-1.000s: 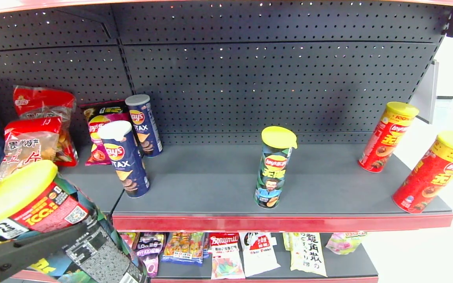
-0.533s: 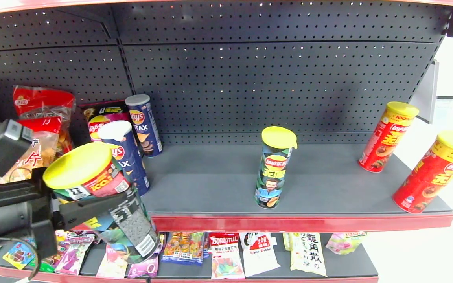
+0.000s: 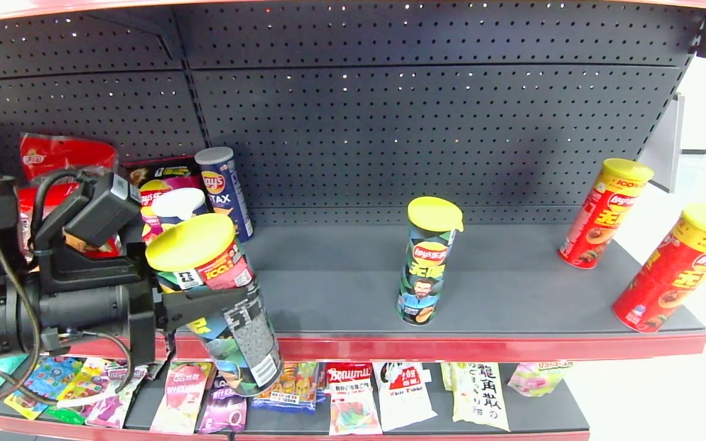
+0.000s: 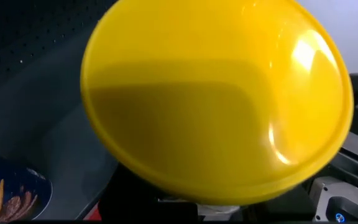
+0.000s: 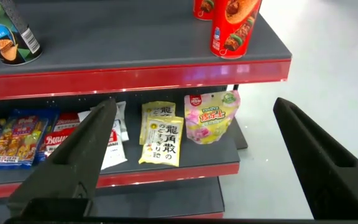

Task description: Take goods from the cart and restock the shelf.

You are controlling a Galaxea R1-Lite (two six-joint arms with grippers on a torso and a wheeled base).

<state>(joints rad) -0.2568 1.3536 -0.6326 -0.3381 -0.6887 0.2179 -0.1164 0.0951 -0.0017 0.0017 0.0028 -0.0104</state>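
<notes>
My left gripper (image 3: 200,303) is shut on a dark green chip can (image 3: 224,300) with a yellow lid (image 4: 216,102), held tilted in front of the left part of the grey shelf (image 3: 353,288), its base below the red front edge. A matching green can (image 3: 425,260) stands upright mid-shelf. Two red cans (image 3: 604,213) (image 3: 675,268) stand at the right end. Two blue cans (image 3: 225,193) stand behind the held one, the nearer mostly hidden. My right gripper (image 5: 201,155) is open, low before the shelf's right end, with nothing between its fingers.
Snack bags (image 3: 65,159) fill the shelf's far left. The lower shelf (image 3: 531,410) holds a row of candy and snack packets (image 3: 353,392). A perforated back panel (image 3: 426,135) closes the rear. Bare shelf lies between the held can and the upright green can.
The left arm has carried the green can forward and to the right, from the lower left corner to the front of the shelf, now covering the nearer blue can.
</notes>
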